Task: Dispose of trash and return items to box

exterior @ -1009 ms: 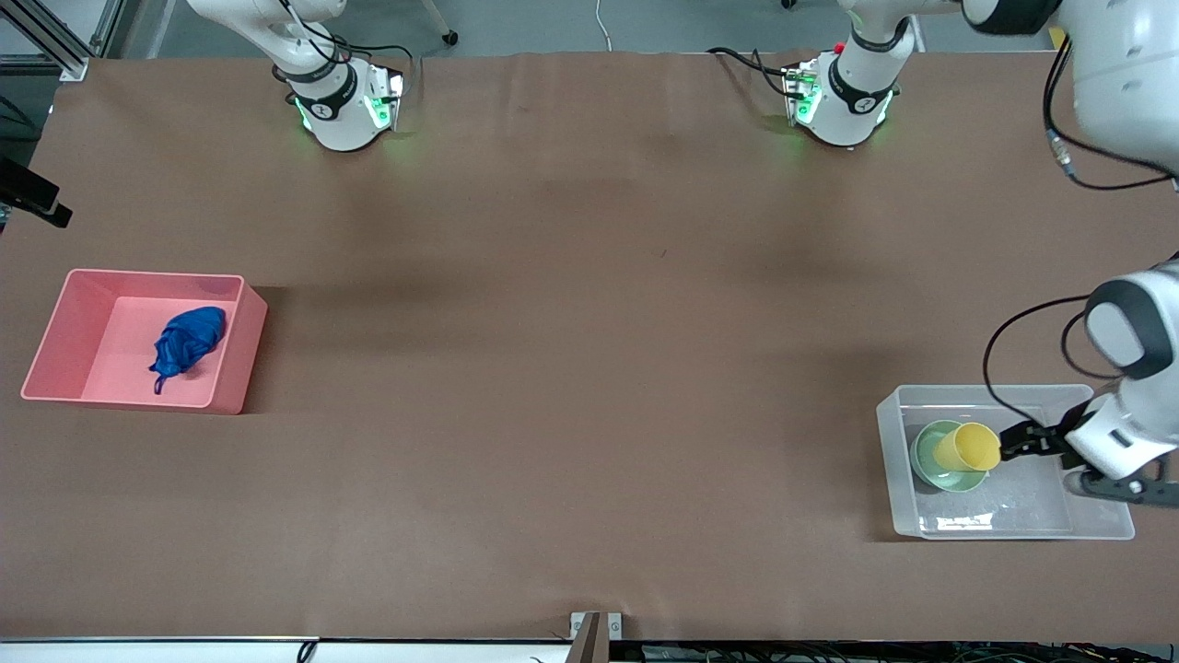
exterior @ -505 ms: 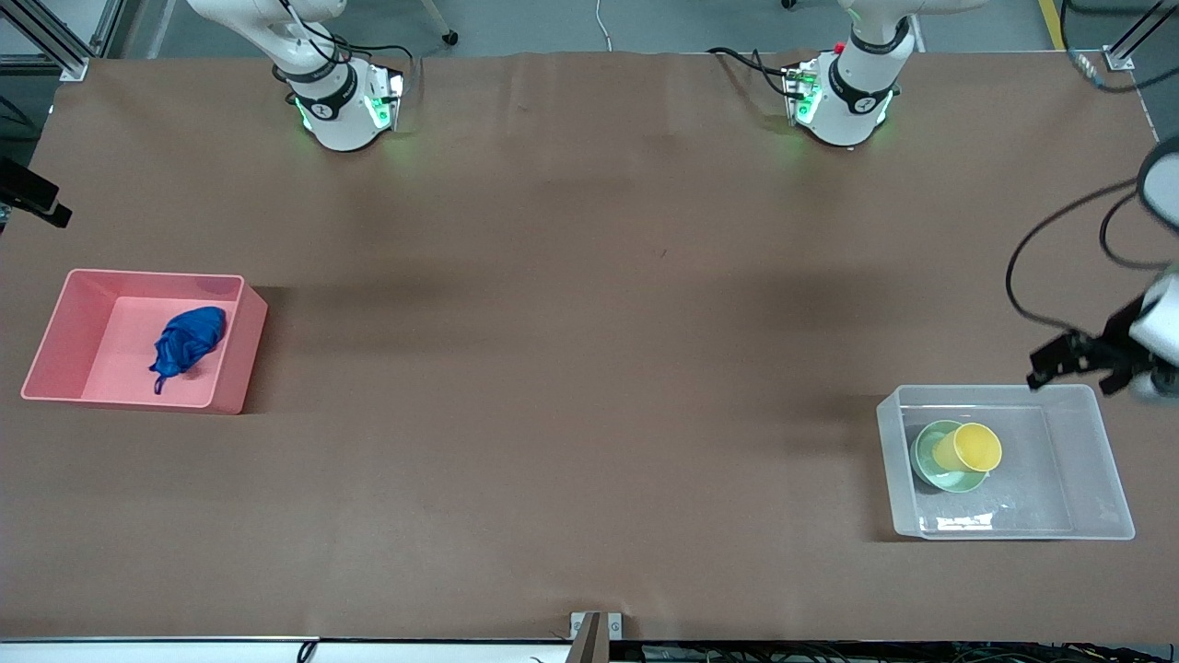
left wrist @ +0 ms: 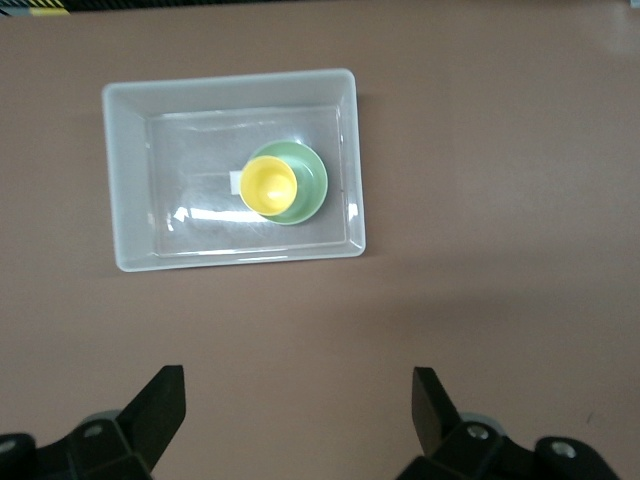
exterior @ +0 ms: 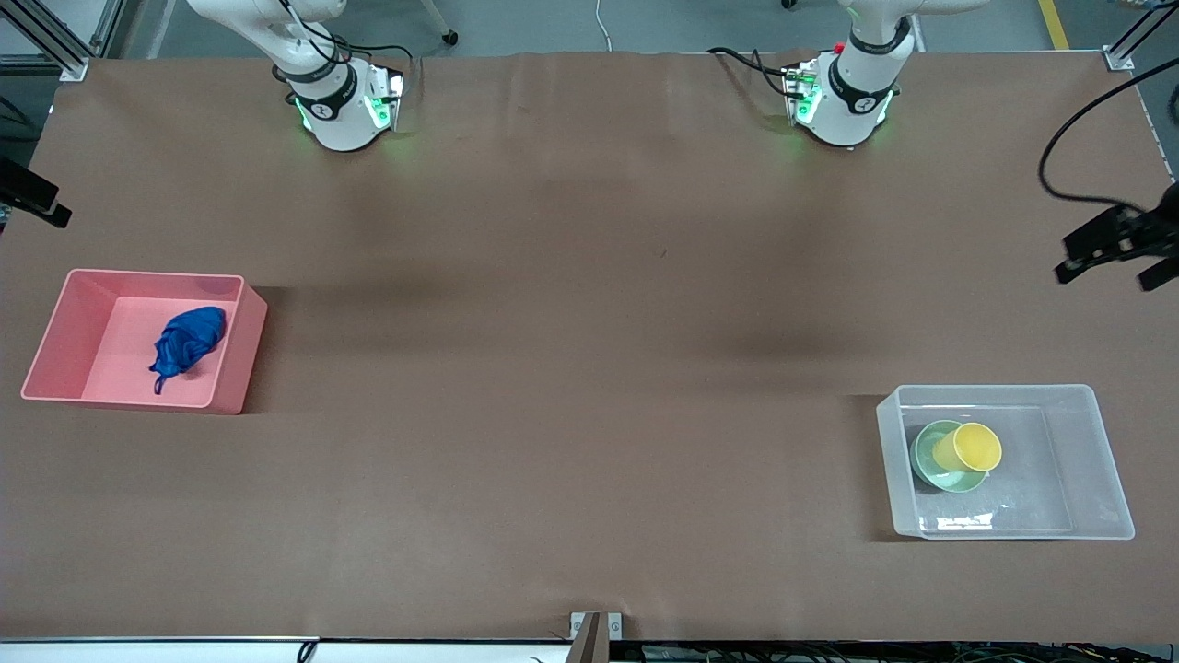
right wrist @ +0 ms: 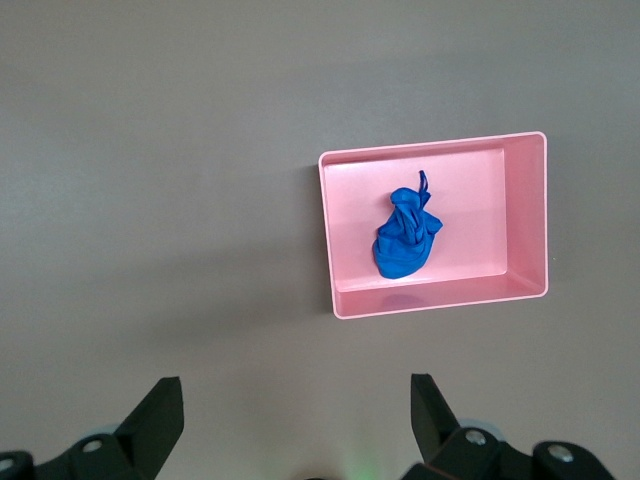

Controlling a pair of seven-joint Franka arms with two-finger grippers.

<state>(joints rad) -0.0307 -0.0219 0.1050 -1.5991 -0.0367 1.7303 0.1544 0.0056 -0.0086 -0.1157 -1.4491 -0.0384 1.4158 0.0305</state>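
Note:
The yellow cup (exterior: 967, 448) sits in the mint-green bowl (exterior: 926, 456) inside the clear box (exterior: 886, 419) at the left arm's end of the table. They also show in the left wrist view: the cup (left wrist: 268, 187), the bowl (left wrist: 314, 185) and the box (left wrist: 125, 180). My left gripper (exterior: 1105, 276) is open and empty, up over bare table beside the box; its jaws (left wrist: 297, 410) hold nothing. The blue cloth wad (exterior: 189, 339) lies in the pink bin (exterior: 238, 359) at the right arm's end. My right gripper (right wrist: 297, 420) is open and empty, high over bare table beside the pink bin (right wrist: 440, 300) and cloth (right wrist: 405, 238).
The two arm bases (exterior: 345, 106) (exterior: 843, 97) stand along the table's edge farthest from the front camera. My black right gripper juts in at the right arm's end. A small metal bracket (exterior: 596, 626) sits at the edge nearest the camera.
My left gripper has risen out of the clear box and moved away toward the arm bases, empty. The cup and bowl stay in the box. Nothing else moved.

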